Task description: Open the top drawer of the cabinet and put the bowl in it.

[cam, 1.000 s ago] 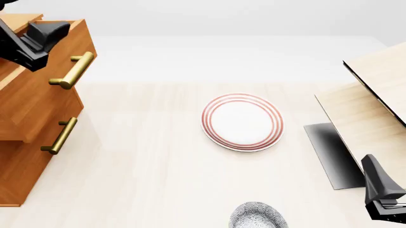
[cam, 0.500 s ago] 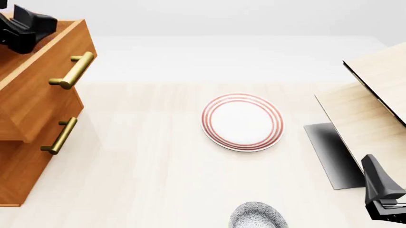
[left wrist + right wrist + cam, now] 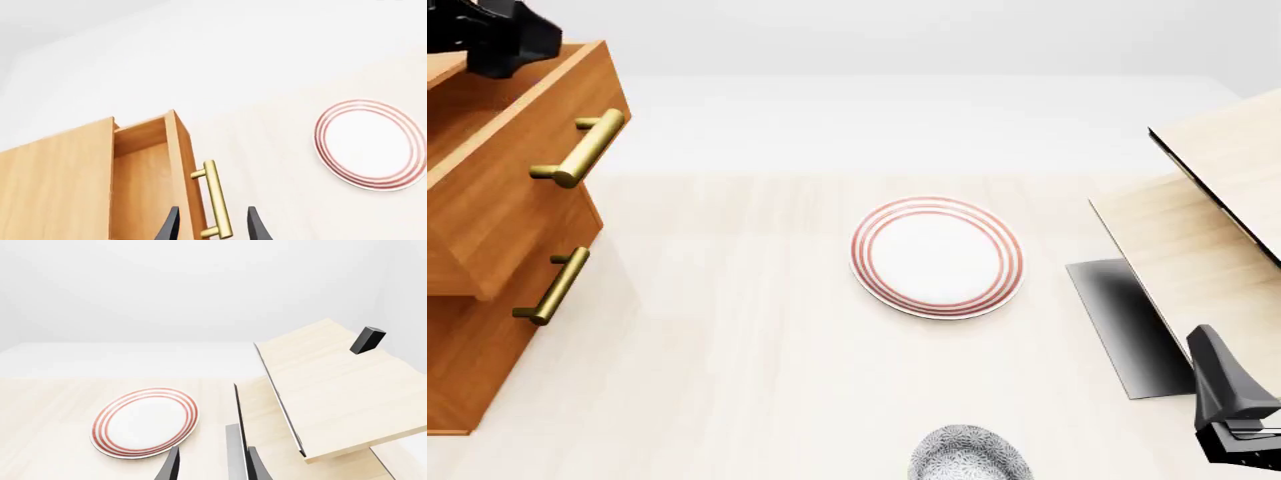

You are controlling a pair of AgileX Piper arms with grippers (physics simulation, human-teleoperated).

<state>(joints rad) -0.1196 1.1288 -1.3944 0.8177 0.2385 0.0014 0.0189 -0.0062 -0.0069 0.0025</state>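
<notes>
Front view: the top drawer (image 3: 521, 150) of the cabinet (image 3: 481, 330) stands pulled out, the left claw (image 3: 501, 35) raised above its back corner. The bowl (image 3: 968, 455) sits on the worktop (image 3: 734, 350) at the near edge.

Left wrist view: fingers (image 3: 170, 227) parted, empty, clear of the handle (image 3: 215, 200).

Right wrist view: the right claw (image 3: 210, 467) is parted, empty, above the worktop near the plate (image 3: 145, 421).
</notes>
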